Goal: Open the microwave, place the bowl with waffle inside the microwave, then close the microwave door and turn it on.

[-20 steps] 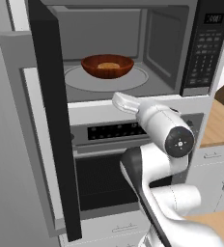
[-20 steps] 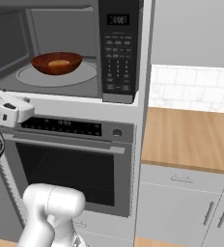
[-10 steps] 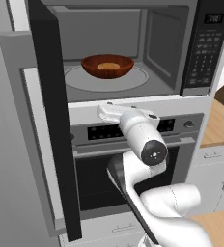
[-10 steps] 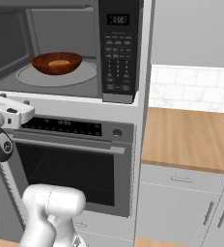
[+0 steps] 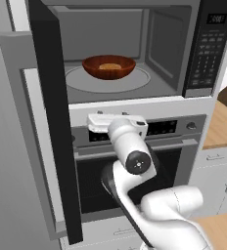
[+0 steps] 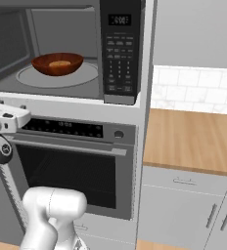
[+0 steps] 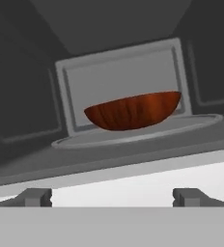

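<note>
One glossy reddish-brown bowl (image 5: 108, 67) holding one golden waffle (image 5: 110, 66) sits upper-centre in the microwave (image 5: 135, 49); hand (image 7: 112, 198) wide, empty.

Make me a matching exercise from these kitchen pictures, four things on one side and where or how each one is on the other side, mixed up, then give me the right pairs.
Things:
1. bowl
2. waffle
3. microwave door
4. gripper

Places or states:
A. swung wide open to the left
B. lying inside the bowl
C. open and empty, out in front of the microwave below its opening
D. sitting on the round turntable

Pairs: 1-D, 2-B, 3-A, 4-C
</note>
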